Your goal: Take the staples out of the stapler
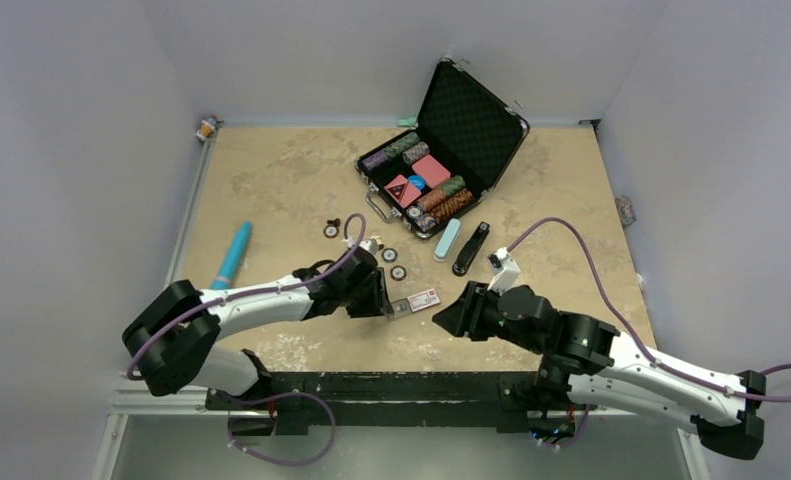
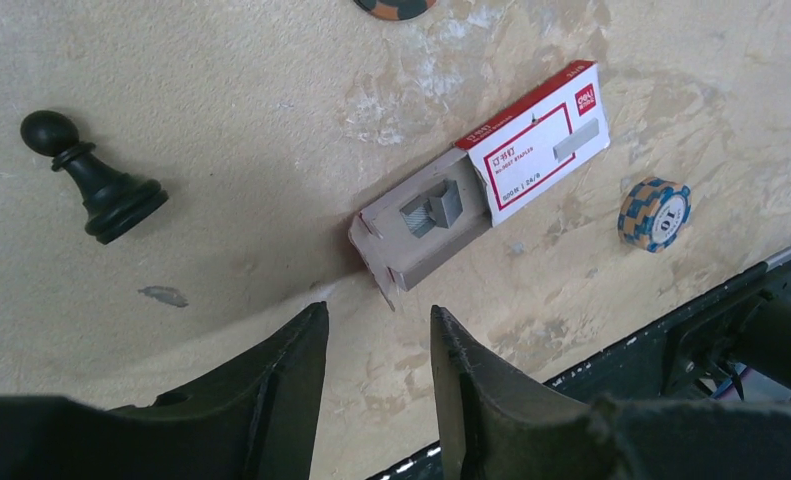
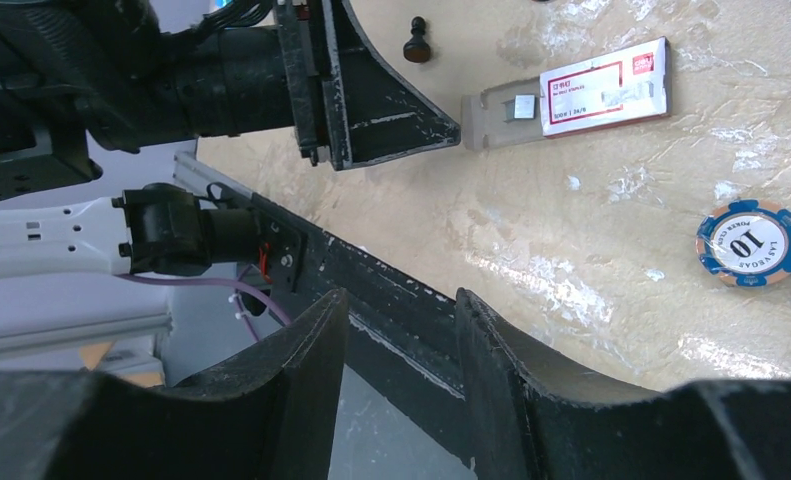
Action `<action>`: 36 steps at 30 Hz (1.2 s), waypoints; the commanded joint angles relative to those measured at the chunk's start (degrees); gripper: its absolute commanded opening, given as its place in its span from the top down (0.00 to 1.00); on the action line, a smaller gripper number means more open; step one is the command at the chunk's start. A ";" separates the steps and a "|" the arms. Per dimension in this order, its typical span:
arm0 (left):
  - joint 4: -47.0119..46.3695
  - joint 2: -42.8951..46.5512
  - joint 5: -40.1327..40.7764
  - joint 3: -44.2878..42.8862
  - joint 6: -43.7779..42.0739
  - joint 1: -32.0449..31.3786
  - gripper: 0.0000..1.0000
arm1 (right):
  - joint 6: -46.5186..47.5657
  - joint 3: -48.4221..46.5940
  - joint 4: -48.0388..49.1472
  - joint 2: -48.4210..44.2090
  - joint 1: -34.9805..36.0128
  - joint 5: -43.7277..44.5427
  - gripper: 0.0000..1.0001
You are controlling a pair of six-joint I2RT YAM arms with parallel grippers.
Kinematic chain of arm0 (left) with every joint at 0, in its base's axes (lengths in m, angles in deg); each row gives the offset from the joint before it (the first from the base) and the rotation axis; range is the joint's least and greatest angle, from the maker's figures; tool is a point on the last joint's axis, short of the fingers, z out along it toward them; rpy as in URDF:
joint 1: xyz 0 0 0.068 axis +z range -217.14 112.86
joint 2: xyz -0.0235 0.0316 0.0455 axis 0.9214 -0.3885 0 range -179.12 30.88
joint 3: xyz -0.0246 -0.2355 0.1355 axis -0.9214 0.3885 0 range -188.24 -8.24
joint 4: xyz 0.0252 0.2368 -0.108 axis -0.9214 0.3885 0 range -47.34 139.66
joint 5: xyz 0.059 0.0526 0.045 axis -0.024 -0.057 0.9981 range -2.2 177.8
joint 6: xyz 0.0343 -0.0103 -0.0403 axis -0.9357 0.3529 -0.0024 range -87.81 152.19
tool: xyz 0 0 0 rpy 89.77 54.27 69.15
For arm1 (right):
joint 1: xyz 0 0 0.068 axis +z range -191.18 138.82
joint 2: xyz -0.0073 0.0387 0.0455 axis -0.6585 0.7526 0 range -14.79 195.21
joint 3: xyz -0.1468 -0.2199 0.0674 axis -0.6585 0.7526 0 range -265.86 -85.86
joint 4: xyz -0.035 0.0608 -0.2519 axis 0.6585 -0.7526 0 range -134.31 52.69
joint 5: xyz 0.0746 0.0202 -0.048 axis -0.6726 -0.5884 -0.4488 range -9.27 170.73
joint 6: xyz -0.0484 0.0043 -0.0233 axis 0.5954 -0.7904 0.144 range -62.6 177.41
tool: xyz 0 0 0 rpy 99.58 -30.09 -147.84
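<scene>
Stapler (image 1: 471, 248), one, untouched; one staple box (image 2: 491, 175); left end effector (image 2: 378, 318) and right end effector (image 3: 401, 300) both half open, empty.

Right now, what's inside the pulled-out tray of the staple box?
A short grey block of staples sits in the exposed tray. The rest is hidden under the red-and-white sleeve.

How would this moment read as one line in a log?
left claw: open, near open staple box | right claw: open, empty | stapler: untouched, beside teal case
</scene>
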 commanded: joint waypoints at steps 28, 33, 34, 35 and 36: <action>-3.44 -5.71 1.27 -2.63 1.57 -0.21 0.94 | -0.51 1.02 -0.61 0.55 0.26 -0.68 0.54; 0.83 -2.69 1.95 -3.34 0.54 -0.21 0.97 | -0.81 1.41 0.13 0.86 0.27 -1.39 0.53; 1.87 -2.05 1.96 -3.56 0.20 -0.21 0.97 | -0.81 1.55 0.44 1.12 0.22 -1.51 0.54; 3.22 -1.50 2.66 -3.67 -0.09 -0.25 0.98 | -0.91 1.63 0.82 1.40 0.26 -1.66 0.54; 4.33 -0.95 3.46 -3.78 -0.52 -0.21 0.98 | -1.08 1.75 1.39 1.85 0.27 -1.91 0.54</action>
